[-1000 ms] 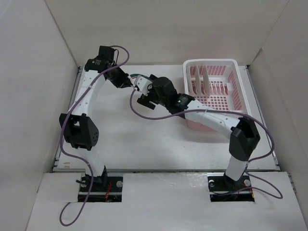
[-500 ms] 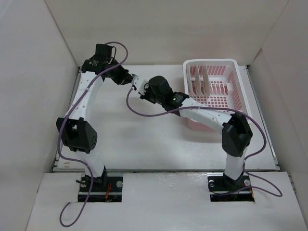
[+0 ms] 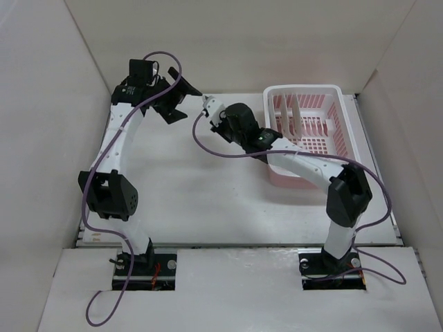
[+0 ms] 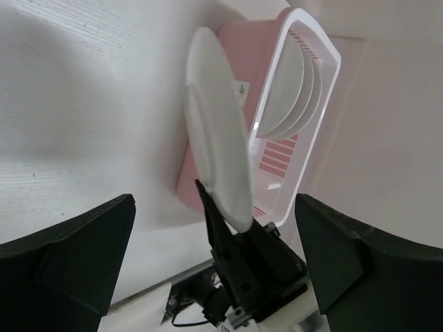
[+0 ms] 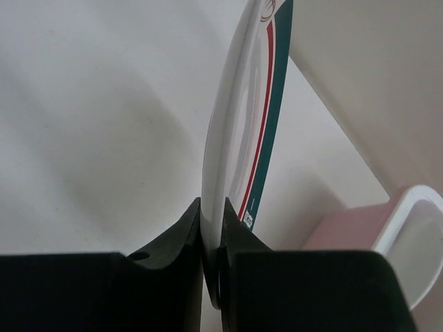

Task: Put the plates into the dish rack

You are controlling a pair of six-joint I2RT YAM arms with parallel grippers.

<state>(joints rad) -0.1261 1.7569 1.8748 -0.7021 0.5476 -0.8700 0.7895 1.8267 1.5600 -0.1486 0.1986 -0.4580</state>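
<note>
Left arm: runs up the left side of the table, elbow low near its base, wrist at far-left. Left gripper has fingers spread wide w/ nothing betw. them, aimed across at the right arm's load.

Right arm: elbow bent over near-right, forearm lying diag. past the near-left corner of the dish rack, wrist just left of the rack. Right gripper is pinched tight on the rim of one plate.

Plate: white w/ teal rim band and thin red ring. It is held on edge, off the table, beside the rack and outside it. In the rt wrist view its long axis runs straight away from the fingers, patterned face to the right. In the lt wrist view it stands near-upright, plain underside showing, rack behind it.

In the rack: approx. three racked plates on edge in the slots, close together.
</note>
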